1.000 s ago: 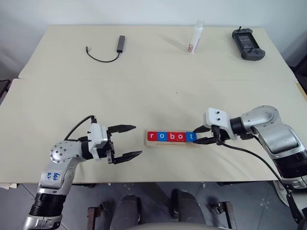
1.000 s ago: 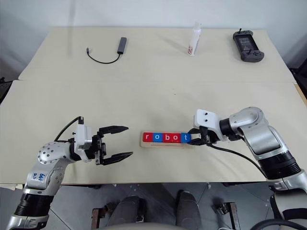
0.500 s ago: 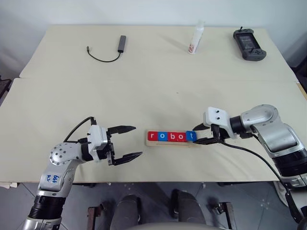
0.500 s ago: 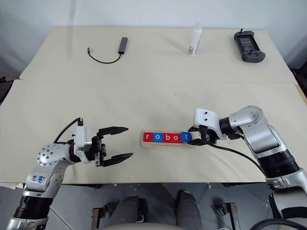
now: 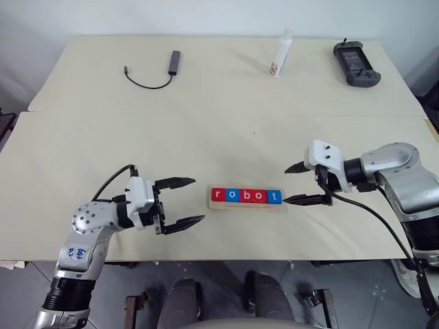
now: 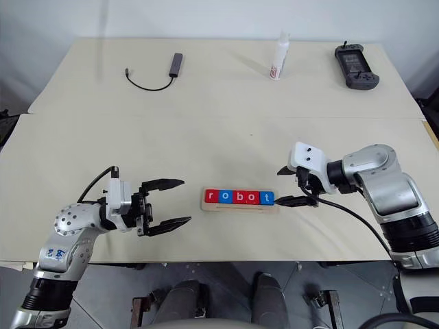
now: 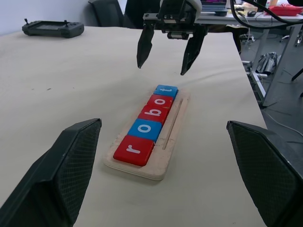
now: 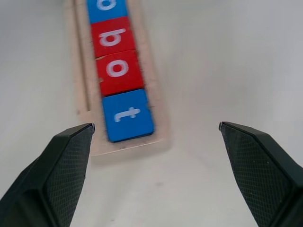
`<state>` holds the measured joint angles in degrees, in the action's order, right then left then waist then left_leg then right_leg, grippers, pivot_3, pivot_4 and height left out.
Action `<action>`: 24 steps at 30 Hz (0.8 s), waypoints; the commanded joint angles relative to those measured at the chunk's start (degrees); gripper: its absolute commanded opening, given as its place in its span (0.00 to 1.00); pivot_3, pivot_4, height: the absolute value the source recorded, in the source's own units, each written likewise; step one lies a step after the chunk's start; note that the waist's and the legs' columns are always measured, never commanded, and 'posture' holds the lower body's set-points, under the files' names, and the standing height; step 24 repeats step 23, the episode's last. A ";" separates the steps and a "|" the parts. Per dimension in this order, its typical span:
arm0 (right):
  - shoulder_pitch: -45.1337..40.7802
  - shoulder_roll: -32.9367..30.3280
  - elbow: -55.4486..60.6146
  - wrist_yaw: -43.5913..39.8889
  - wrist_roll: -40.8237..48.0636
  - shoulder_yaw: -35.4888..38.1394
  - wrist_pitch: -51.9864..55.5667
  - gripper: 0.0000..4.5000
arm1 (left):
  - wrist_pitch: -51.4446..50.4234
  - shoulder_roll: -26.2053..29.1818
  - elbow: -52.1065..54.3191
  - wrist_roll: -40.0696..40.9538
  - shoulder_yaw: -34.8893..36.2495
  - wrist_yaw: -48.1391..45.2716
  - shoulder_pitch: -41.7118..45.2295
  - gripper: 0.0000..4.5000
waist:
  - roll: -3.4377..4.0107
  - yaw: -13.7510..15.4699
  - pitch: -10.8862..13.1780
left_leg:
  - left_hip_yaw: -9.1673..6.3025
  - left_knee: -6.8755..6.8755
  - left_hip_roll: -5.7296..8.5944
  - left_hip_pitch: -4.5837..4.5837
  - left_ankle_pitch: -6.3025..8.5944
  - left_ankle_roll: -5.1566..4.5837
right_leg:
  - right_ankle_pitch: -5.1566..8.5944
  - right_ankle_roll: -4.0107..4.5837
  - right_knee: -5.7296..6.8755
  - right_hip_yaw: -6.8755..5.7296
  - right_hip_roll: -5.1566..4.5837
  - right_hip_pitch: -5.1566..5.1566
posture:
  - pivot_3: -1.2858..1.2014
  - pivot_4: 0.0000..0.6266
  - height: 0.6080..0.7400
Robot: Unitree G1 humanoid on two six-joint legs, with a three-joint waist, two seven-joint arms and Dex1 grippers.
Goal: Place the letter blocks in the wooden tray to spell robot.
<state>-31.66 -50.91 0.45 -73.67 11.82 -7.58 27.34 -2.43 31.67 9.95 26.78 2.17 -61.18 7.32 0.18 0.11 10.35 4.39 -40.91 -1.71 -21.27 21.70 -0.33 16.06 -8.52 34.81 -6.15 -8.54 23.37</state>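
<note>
The wooden tray [image 5: 247,199] lies flat on the bench [image 5: 219,137], near its front edge, between the two grippers. Five letter blocks [image 5: 246,196] sit in it in one row, edge to edge. Read from the robot's left to its right, the white lowercase letters are r, o, b, o, t: red "r" block [image 7: 134,149], blue "o" block [image 7: 146,129], red "b" block [image 7: 153,114], red "o" block [image 7: 161,101], blue "t" block [image 8: 127,115]. The row spells "robot". A narrow groove runs lengthwise along the tray beside the blocks.

The right gripper [image 5: 300,184] is just beyond the "t" end of the tray. Its fingers are spread wide and hold nothing; the fingertips are clear of the tray and the "t" block.

The left gripper [image 5: 184,201] hovers near the "r" end of the tray, apart from it. Its fingers are also spread wide and empty, pointing toward the tray.

At the far side of the bench are a dark adapter with cable [image 5: 154,71], a white bottle [image 5: 279,55] with a red-marked label too small to read, and a black handheld controller [image 5: 354,63].
</note>
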 commanded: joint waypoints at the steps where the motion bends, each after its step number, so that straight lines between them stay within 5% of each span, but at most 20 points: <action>1: 5.33 -0.51 1.84 1.17 4.03 8.45 -5.09 0.98 | 0.85 0.92 0.32 0.65 1.82 -0.29 -1.01 1.00 | 0.00 0.19 0.00 | 0.00 0.01 0.00 0.00 0.00 0.00 | 0.00 0.00 -0.01 0.00 0.00 0.00 | 0.52 0.24 1.00; 5: 18.03 -1.67 5.80 0.87 6.25 16.77 -11.09 0.99 | 0.58 3.12 -0.92 0.77 4.70 -0.24 -2.60 1.00 | 0.00 0.57 0.00 | 0.00 0.13 0.00 0.01 0.02 0.00 | 0.00 0.00 -0.09 -0.02 0.01 0.01 | 0.52 0.24 1.00; 10: 25.46 6.29 8.03 2.67 16.45 27.91 -17.52 0.99 | -0.96 5.07 -4.69 0.55 7.13 0.35 -1.71 1.00 | 0.04 0.38 0.00 | 0.13 0.03 -0.04 0.11 0.03 -0.01 | -0.01 -0.01 -0.05 0.03 0.03 -0.03 | 0.52 0.24 1.00; 24: 30.01 8.96 5.51 -1.17 18.93 26.96 -26.24 0.99 | 2.35 4.11 -10.14 -1.78 6.16 0.26 2.43 1.00 | 0.03 0.45 0.01 | 0.12 0.03 -0.03 0.14 0.03 -0.02 | -0.01 0.00 0.04 0.06 0.03 -0.03 | 0.52 0.24 1.00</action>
